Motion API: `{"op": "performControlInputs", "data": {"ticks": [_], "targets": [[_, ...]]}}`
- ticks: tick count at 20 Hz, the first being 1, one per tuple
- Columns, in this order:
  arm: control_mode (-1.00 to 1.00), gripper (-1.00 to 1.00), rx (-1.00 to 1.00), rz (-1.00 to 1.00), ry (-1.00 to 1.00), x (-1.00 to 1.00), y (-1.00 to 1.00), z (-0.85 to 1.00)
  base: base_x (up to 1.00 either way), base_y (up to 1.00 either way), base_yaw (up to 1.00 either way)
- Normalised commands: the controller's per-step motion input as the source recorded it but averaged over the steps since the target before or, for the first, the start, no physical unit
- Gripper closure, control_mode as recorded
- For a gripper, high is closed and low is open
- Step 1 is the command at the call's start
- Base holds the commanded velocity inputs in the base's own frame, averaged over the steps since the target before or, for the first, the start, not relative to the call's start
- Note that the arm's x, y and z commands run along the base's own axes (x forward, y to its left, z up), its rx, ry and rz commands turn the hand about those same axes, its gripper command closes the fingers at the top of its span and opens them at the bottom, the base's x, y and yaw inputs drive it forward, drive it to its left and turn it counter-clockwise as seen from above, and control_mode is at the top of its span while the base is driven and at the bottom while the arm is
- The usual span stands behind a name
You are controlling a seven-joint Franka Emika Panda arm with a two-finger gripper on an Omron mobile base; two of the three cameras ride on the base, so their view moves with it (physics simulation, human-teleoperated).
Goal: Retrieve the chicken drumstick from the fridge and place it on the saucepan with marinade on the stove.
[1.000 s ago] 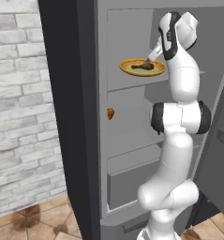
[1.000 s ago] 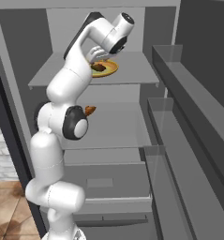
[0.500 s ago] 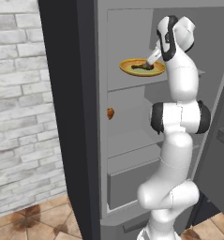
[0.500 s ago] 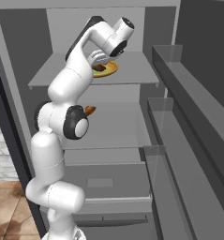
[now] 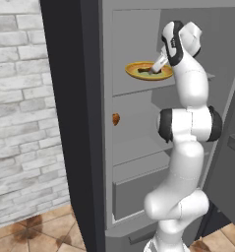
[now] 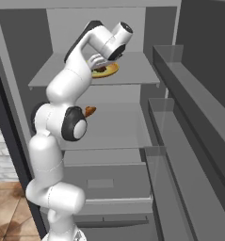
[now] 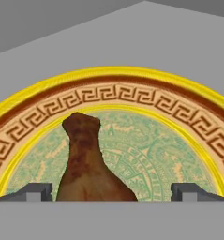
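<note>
No legible text, labels, brands or numbers anywhere.

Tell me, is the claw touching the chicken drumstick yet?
Apart. In the hand view, the claw fingertips flank the chicken drumstick with visible gaps.

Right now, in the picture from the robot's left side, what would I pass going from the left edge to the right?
Brick wall → dark fridge side panel → small orange-brown lump on the middle shelf → yellow-rimmed plate on the upper shelf → the robot's white arm.
</note>
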Motion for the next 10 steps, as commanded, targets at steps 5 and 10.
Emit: {"op": "performControlInputs", "data": {"ticks": [5,10], "targets": [[-1.0,-1.0,-0.01,0.0,-0.02,0.0,0.02,-0.35,0.0,0.0,0.0],[-1.0,1.0,0.0,0.0,-0.04,0.0,0.13,-0.21,0.0,0.0,0.0]]}}
